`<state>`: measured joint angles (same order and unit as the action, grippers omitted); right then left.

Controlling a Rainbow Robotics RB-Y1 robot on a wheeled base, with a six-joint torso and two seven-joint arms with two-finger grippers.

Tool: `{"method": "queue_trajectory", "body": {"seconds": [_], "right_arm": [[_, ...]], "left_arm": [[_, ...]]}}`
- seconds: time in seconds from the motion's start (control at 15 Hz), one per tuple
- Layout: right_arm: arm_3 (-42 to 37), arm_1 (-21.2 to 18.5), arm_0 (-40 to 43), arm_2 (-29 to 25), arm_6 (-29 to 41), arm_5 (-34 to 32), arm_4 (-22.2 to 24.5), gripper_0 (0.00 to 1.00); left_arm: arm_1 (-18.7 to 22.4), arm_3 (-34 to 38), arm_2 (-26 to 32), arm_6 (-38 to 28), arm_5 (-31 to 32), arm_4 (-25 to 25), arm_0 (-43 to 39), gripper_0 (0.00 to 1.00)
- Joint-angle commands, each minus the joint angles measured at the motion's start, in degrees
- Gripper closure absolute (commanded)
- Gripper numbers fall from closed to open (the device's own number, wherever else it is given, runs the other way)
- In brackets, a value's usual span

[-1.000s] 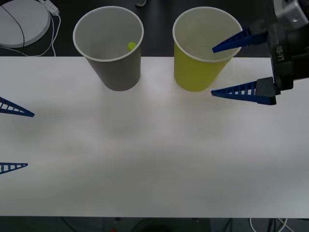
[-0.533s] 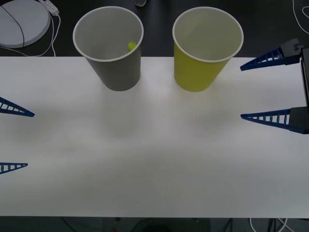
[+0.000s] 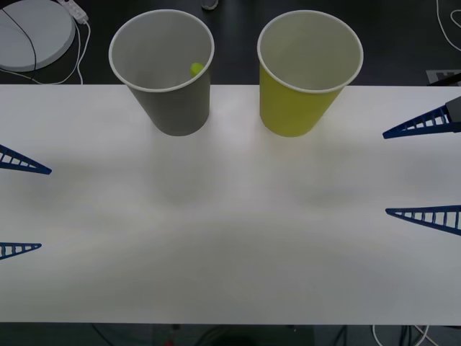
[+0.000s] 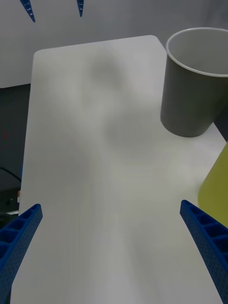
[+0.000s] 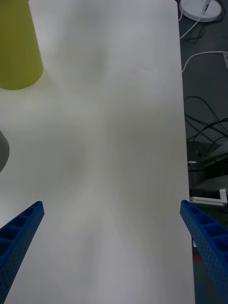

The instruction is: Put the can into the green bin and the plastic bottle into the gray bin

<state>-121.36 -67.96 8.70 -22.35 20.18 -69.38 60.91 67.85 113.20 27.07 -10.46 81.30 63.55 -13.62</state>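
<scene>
The large gray tapered paper-cup-shaped bin [image 3: 164, 72] with its white rim stands upright near the far edge of the white desk [image 3: 230, 238], at about eleven o'clock from the desk's middle. Inside it, low against the wall on the three o'clock side, a small lime-green round spot [image 3: 196, 68] shows; it looks like the cap of the plastic bottle, though the clear body cannot be made out. Just beside this bin, toward three o'clock and not touching it, stands the large yellow-green tapered paper-cup-shaped bin [image 3: 308, 72], also upright, its pale inside showing no contents from above. In the right wrist view the gray bin [image 4: 194, 85] stands whole and the yellow-green bin [image 4: 216, 183] shows as a slice at the edge.

The right pincer [image 3: 425, 169] hangs at the desk's three o'clock edge, well apart from the yellow-green bin, its two blue ribbed fingers spread wide with nothing between them. The left pincer [image 3: 21, 205] sits at the nine o'clock edge, likewise spread wide and holding nothing.

Beyond the desk's far edge, at ten o'clock, a white round disc [image 3: 32, 32] with a white cable [image 3: 75, 50] lies on the dark floor.
</scene>
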Motion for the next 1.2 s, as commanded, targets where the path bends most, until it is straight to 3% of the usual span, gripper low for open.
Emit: {"method": "queue_trajectory", "body": {"seconds": [0.07,1.2], "right_arm": [[-1.69,0.55,3.78,-2.70,-1.37,-0.23,0.00,0.00],[-1.78,0.90,8.09,-4.63,-5.15,-0.93,-1.32,0.00]], "left_arm": [[0.00,0.00,0.00,0.00,0.00,0.00,0.00,0.00],[0.00,0.00,0.00,0.00,0.00,0.00,0.00,0.00]]}}
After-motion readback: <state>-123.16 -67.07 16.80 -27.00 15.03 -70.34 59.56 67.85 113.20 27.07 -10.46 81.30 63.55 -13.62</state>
